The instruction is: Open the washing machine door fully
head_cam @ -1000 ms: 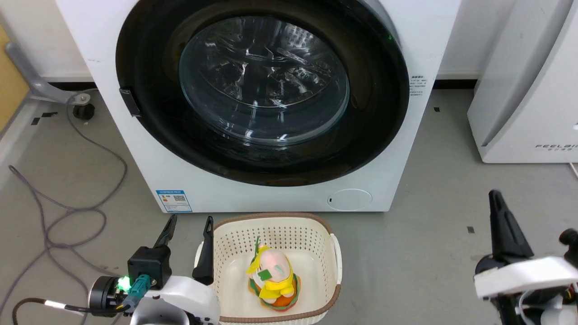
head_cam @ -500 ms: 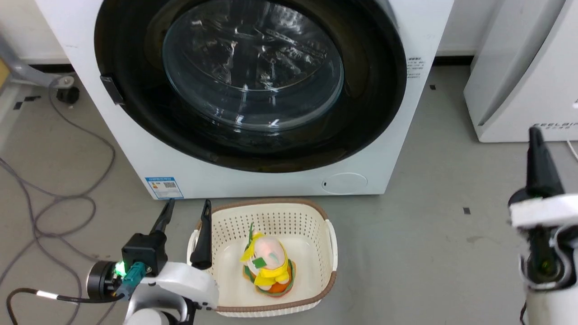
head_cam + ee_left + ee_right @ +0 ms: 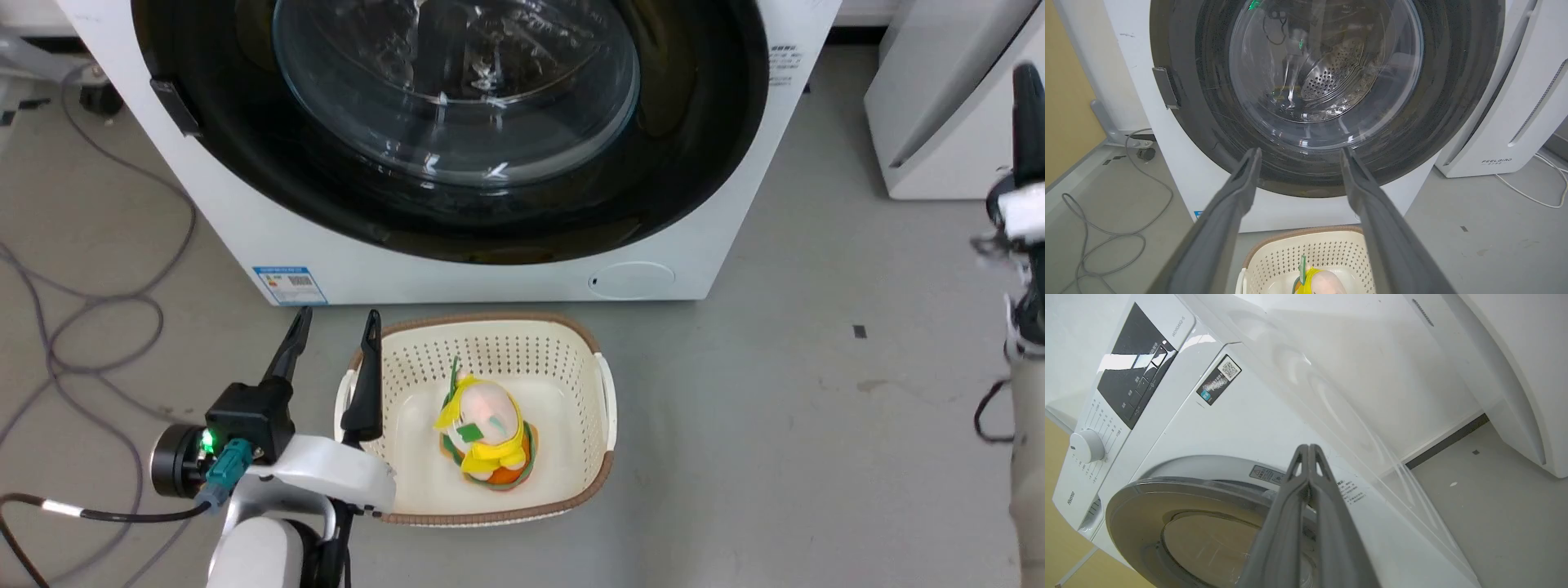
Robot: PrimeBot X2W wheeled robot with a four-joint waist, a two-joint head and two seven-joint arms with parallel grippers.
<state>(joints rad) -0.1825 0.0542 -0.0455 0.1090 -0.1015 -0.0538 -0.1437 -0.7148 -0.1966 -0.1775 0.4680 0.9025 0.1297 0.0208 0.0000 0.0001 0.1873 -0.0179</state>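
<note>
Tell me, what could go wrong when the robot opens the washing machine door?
1. The basket sits right in front of the washing machine, and the open left gripper is well above its rim, so lowering that arm might knock it.
2. The door is glossy and its latch is small, so fingers could slip off.
3. The right gripper is shut and far from the latch side.

Honestly the only word we can read cleanly is FEELBIRD, small grey letters low on the white appliance (image 3: 1490, 130) right of the washing machine (image 3: 1204, 192). The blue sticker (image 3: 289, 284), low left on the machine's front, has a QR code plus print too tiny for us. Beside the control panel (image 3: 1137, 367) sits a QR label (image 3: 1218, 379), and a warning-triangle label (image 3: 1267, 473) sits just above the washing machine door (image 3: 1139, 502), lettering blurred.
</note>
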